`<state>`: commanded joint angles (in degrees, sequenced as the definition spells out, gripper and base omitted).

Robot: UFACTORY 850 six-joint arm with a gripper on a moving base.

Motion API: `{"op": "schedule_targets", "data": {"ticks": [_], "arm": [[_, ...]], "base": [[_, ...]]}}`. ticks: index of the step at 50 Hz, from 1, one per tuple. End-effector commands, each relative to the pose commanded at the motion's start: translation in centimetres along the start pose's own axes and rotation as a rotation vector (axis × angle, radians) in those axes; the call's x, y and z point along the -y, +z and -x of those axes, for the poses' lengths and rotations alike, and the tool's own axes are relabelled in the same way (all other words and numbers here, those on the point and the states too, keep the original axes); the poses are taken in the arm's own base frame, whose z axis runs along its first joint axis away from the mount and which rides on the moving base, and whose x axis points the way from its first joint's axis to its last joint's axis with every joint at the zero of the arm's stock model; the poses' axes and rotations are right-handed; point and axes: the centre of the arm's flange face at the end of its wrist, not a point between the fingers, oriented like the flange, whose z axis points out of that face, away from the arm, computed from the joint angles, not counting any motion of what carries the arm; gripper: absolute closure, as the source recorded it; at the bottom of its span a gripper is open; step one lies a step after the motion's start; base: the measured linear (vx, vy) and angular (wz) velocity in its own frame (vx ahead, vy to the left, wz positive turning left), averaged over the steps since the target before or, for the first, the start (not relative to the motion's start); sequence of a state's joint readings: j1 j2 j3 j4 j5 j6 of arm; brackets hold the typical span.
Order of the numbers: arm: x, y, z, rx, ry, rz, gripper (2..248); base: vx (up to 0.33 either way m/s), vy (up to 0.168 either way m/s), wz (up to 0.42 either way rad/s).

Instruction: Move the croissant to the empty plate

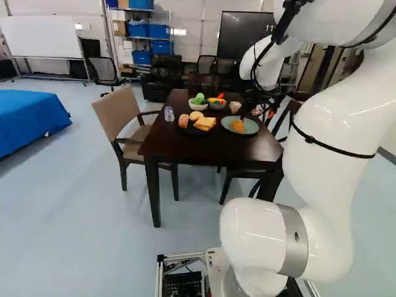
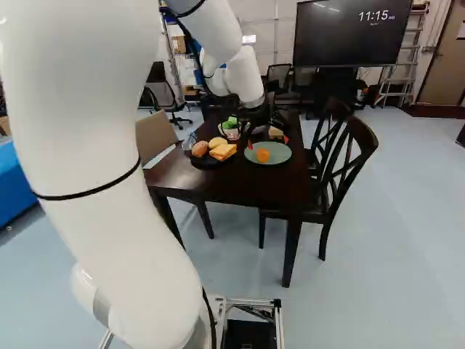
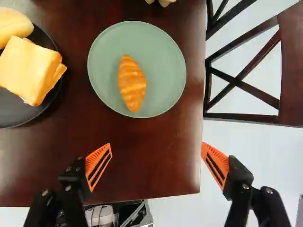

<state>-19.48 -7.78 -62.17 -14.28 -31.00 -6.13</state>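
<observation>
Croissant (image 3: 132, 83), lying flat on the green plate (image 3: 163, 94), probably resting at its goal already, judging by the bread slices (image 3: 29, 71) on the black plate (image 3: 15, 118) alongside. Risking an unneeded second grasp from here, through mistaking a finished placing for a start. Risking, too, a shove to the green plate's near rim, by lowering the spread claw (image 3: 156, 149) or swinging it sideways before lifting clear. Possibly sliding after such a bump, from sitting nearer that rim than the far one. Holding the claw wide open near the edge of the tabletop (image 3: 147, 175), gripping nothing. Lying ahead of the claw, beyond its fingertips rather than between them, and touching neither. Sitting slightly off the claw's centre line, toward the black plate, while pointing one tip roughly back at the claw.
</observation>
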Motion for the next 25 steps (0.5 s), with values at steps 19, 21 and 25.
{"op": "schedule_targets", "data": {"ticks": [19,21,25], "arm": [[1.6,-1.7,3.3,0.004,-0.014,-0.007,3],[1.8,-1.9,3.6,0.003,-0.017,-0.009,3],[2.3,-2.2,4.3,0.002,-0.023,-0.011,3]], "base": [[0.000,0.000,0.000],[0.000,0.000,0.000],[0.000,0.000,0.000]]}}
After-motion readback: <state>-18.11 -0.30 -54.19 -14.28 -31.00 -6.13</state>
